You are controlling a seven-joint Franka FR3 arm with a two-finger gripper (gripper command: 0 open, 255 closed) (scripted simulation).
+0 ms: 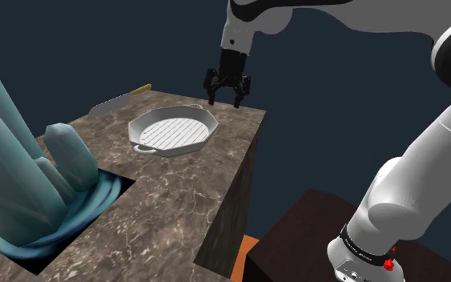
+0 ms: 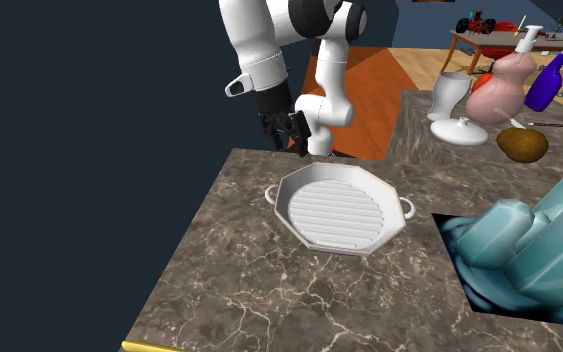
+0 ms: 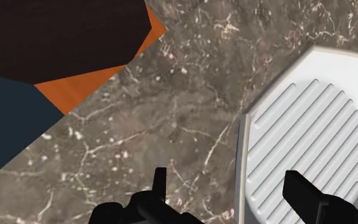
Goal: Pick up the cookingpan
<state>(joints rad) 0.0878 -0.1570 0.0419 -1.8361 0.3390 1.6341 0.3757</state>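
Hovering end effector (image 1: 224, 102) above pan (image 1: 173, 132) rim

You have one white ridged pan (image 1: 171, 132), one knife (image 1: 115, 102), one claw (image 1: 225, 100) and one marbled tabletop (image 1: 175, 192), plus two bottles: one pink pump bottle (image 2: 499, 92), one blue spray bottle (image 2: 546, 85).

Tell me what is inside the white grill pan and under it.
Inside the grill pan, just its own parallel ridges. It sits on the marbled countertop; the patch beneath is covered.
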